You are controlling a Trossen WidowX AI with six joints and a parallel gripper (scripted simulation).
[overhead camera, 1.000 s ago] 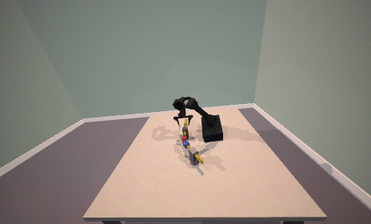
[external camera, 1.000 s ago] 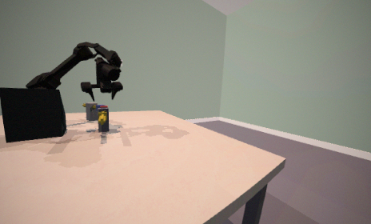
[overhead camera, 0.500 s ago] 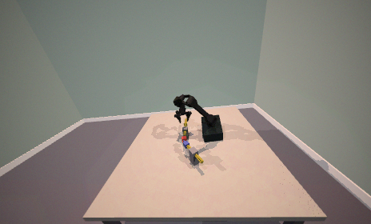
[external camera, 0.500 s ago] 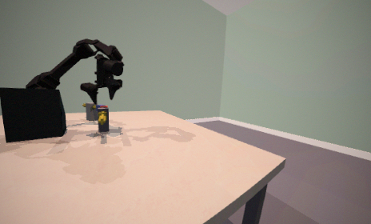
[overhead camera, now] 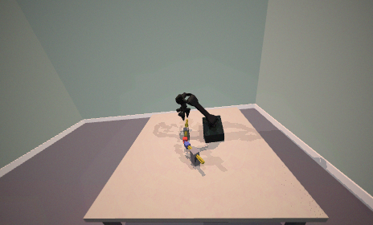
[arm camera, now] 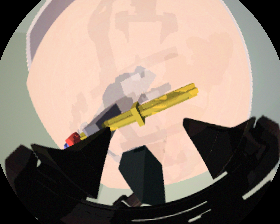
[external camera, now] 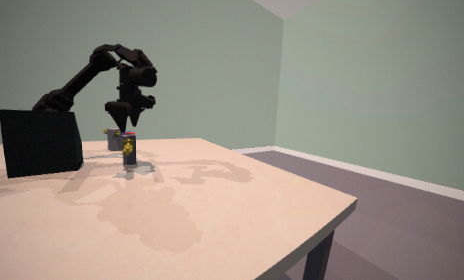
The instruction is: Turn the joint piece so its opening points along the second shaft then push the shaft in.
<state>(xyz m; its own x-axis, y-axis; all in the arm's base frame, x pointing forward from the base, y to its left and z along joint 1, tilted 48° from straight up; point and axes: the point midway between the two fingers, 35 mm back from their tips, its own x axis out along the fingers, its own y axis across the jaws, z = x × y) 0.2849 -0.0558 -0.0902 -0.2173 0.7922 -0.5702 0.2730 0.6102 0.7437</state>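
The fixed shaft (overhead camera: pixel 201 158) runs through its grey block (overhead camera: pixel 194 158) (external camera: pixel 113 140). A blue piece (overhead camera: pixel 187 144) sits on its inner end, with the red joint piece (overhead camera: pixel 185 139) (external camera: pixel 130 133) (arm camera: pixel 72 139) beside it. The second shaft (overhead camera: pixel 186 124) (external camera: pixel 128 146) (arm camera: pixel 166 101), yellow with a collar, passes through the second block (external camera: pixel 131 159) (arm camera: pixel 102 120). Its inner end is close to the red piece; whether it is inside the opening cannot be told. My gripper (overhead camera: pixel 183 117) (external camera: pixel 128 128) (arm camera: pixel 148 126) is open and empty, pointing down above the second shaft's outer part. The opening's direction is unclear.
The dark robot base (overhead camera: pixel 213 132) (external camera: pixel 40 145) stands on the table (overhead camera: pixel 161 193) (external camera: pixel 60 230) beside the two blocks. The arm reaches over from it, and shadows fall around the blocks. The table's edge shows in all three views.
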